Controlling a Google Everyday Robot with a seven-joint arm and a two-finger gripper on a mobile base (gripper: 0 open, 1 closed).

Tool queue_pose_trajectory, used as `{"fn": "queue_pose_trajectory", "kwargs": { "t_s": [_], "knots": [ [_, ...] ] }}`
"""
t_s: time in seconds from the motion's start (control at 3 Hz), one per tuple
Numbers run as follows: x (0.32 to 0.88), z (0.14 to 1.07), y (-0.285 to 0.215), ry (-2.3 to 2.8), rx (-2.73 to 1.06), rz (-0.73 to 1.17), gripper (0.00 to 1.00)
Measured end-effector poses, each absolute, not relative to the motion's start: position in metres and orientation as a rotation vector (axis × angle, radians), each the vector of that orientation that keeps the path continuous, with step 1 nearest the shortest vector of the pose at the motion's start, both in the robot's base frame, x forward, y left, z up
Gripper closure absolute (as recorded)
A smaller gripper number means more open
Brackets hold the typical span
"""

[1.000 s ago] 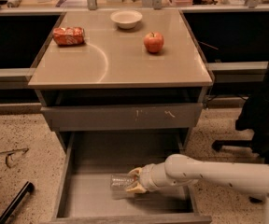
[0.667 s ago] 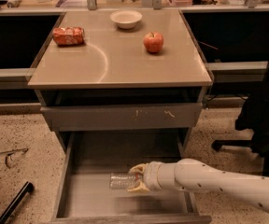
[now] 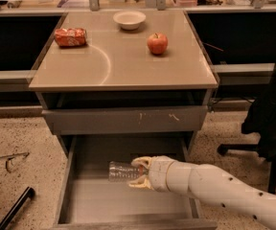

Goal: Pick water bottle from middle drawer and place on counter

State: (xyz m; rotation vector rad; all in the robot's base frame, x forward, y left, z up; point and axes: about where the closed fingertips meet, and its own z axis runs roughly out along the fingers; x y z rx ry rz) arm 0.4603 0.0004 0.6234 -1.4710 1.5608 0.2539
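Note:
The water bottle [image 3: 122, 171] is clear ribbed plastic and lies horizontal, held over the floor of the open middle drawer [image 3: 83, 198]. My gripper [image 3: 139, 172] reaches in from the right on a white arm and is shut on the bottle's right end, one finger above and one below. The bottle's cap end is hidden in the gripper. The tan counter [image 3: 123, 66] with its pale arc is above, behind the drawer.
On the counter are a crushed orange-red can [image 3: 71, 36], a white bowl [image 3: 129, 19] and a red apple [image 3: 157, 43]. A shut grey drawer front [image 3: 126, 119] sits above the open drawer. A black chair [image 3: 272, 114] stands at right. Objects lie on the floor at left.
The gripper has risen well up with the bottle, which now sits higher over the drawer floor. The arm has shifted slightly toward the drawer's middle.

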Motion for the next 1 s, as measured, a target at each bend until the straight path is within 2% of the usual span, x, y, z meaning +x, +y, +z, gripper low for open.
{"fn": "queue_pose_trajectory", "kwargs": {
  "t_s": [0.67,1.0],
  "knots": [
    [0.464,0.639,0.002,1.525,-1.459,0.239,1.00],
    [0.477,0.699,0.005,1.416,-1.454,0.180,1.00]
  ]
}}
